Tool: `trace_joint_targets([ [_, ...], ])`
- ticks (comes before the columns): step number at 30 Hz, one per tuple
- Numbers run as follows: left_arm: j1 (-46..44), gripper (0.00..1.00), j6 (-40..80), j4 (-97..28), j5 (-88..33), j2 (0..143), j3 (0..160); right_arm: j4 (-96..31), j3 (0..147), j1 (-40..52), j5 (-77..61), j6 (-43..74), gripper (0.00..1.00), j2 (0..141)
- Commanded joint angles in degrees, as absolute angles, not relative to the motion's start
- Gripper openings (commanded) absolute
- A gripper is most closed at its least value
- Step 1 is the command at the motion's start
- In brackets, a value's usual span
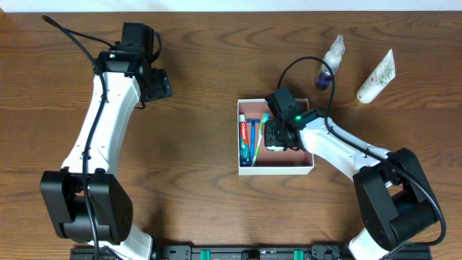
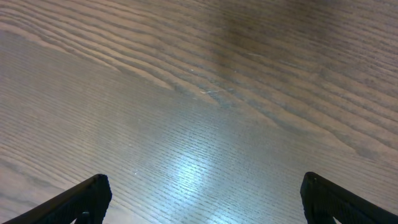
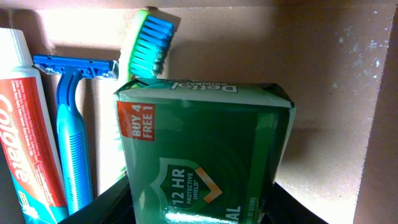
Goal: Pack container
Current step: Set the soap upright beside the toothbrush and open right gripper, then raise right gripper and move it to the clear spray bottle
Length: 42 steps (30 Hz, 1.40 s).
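Note:
The container (image 1: 278,170) is a shallow white box with a pinkish-brown inside (image 3: 323,74), right of the table's middle. Along its left wall lie a red-and-white toothpaste tube (image 1: 245,134) (image 3: 22,124), a blue razor (image 3: 71,143) and a green toothbrush with blue bristles (image 3: 149,37). My right gripper (image 1: 278,133) (image 3: 199,199) reaches down into the box. Its fingers are opening around a green soap packet (image 3: 205,143), which stands beside the toothbrush. My left gripper (image 1: 160,83) (image 2: 205,186) hangs wide open over bare wood at the far left, holding nothing.
A small clear spray bottle with a purple base (image 1: 330,63) and a white tube with a leaf print (image 1: 377,78) lie on the table beyond the box, to the right. The right arm's black cable (image 1: 303,68) loops above the box.

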State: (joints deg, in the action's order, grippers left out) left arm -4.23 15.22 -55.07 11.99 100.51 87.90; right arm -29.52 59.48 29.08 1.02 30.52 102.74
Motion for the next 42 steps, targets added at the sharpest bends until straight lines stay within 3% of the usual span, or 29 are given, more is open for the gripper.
trace_joint_targets([
  [1, -4.03, 0.98, 15.77, -55.07, 12.01, 99.96, 88.99, -29.34, 59.33, 30.06, 1.04, 29.91, 0.57, 103.22],
  [22, -4.03, 0.98, 15.77, -55.07, 12.01, 99.96, 88.99, -29.93, 63.44, 30.06, 1.04, 28.14, 0.73, 102.19],
  [38, -4.03, 0.98, 15.77, -55.07, 12.01, 99.96, 88.99, -56.34, 94.28, 27.81, 1.69, 17.12, 0.76, 95.77],
  [40, -4.03, 0.98, 15.77, -55.07, 12.01, 99.96, 88.99, -58.19, 97.23, 25.82, 3.42, 17.08, 0.81, 94.32],
  [42, -4.03, 0.98, 15.77, -55.07, 12.01, 99.96, 88.99, -58.5, 98.67, 22.94, 6.0, 17.08, 0.96, 92.86],
])
